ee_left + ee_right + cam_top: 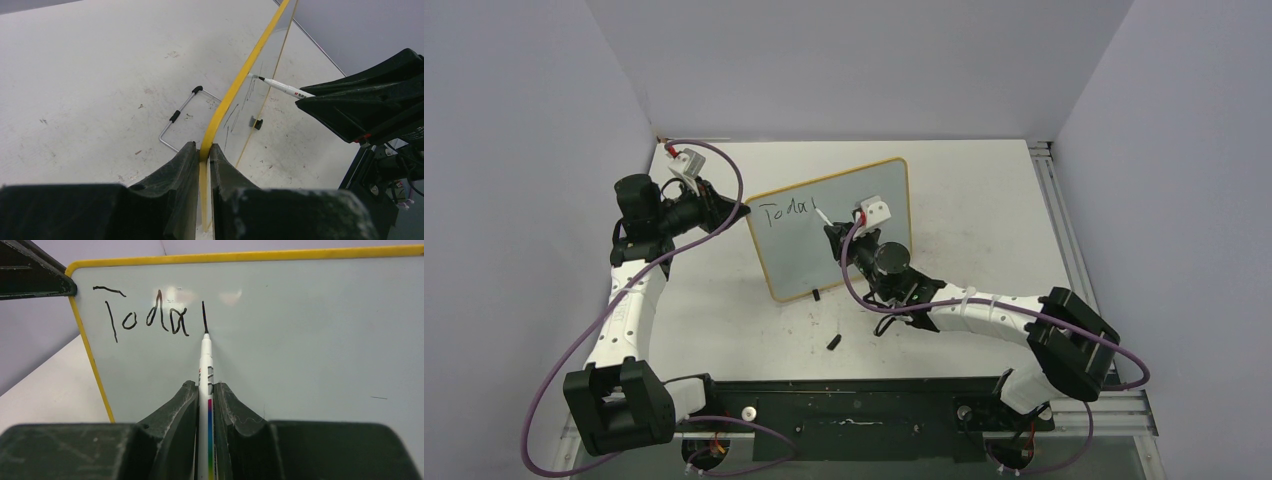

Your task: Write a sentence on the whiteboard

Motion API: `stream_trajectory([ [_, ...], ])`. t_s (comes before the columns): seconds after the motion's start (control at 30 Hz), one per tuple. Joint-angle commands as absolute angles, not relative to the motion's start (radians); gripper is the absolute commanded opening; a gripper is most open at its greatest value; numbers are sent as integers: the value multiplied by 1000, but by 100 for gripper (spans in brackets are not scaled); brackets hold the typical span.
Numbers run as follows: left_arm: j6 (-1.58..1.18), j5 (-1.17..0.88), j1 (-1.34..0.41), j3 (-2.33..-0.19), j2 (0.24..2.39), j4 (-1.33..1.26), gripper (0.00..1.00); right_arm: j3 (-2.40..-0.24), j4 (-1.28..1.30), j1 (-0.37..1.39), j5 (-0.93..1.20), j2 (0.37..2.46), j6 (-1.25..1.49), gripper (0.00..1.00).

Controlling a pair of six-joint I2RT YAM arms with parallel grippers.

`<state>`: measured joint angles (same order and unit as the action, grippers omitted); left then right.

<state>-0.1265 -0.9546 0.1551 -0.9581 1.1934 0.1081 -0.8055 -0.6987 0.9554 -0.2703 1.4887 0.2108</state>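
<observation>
I've got the whiteboard [799,255] standing mid-table [984,200], left jaws clamped tight on its yellow side edge. Right jaws closed around the marker [205,357], tip touching the board face. The sentence [152,317] reads "Toda" plus one vertical stroke, with the tip at that stroke's bottom.

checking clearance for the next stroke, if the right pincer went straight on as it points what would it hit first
The whiteboard: the marker held in the right pincer has its tip on the face, so the pen would press in first.
</observation>
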Motion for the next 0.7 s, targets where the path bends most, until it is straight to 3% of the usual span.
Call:
stream_trajectory([
  [0.0,-127,-970,167,-965,1185,88,0,-794,-698,951,-271,1479,224,5],
  [0.3,-126,-967,167,-964,1184,88,0,-799,-710,975,-286,1400,201,5],
  [0.67,-126,-968,166,-965,1185,89,0,-817,-768,964,-312,1444,176,5],
])
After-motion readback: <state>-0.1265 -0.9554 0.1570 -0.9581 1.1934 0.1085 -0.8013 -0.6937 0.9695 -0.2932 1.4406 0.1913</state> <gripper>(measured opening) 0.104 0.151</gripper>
